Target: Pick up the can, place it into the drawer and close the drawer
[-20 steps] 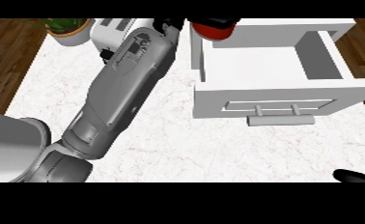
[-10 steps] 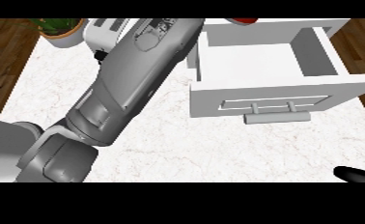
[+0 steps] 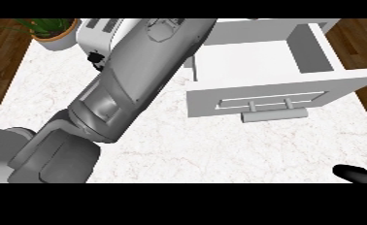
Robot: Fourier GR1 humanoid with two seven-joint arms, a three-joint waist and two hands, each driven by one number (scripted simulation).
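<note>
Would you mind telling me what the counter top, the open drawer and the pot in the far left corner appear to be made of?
The counter top looks like polished marble or a stone imitation: white with faint reddish veins. The drawer seems painted wood or laminate, matte white with flat panels and a grey bar handle, possibly metal. The plant pot looks like ceramic or painted clay, pale grey and dull, though only part shows.

Bright, even light covers the white counter (image 3: 215, 146). A soft shadow lies inside the open drawer (image 3: 243, 64) along its three o'clock wall. The grey forearm (image 3: 136, 78) carries mild sheen; no glare.
</note>
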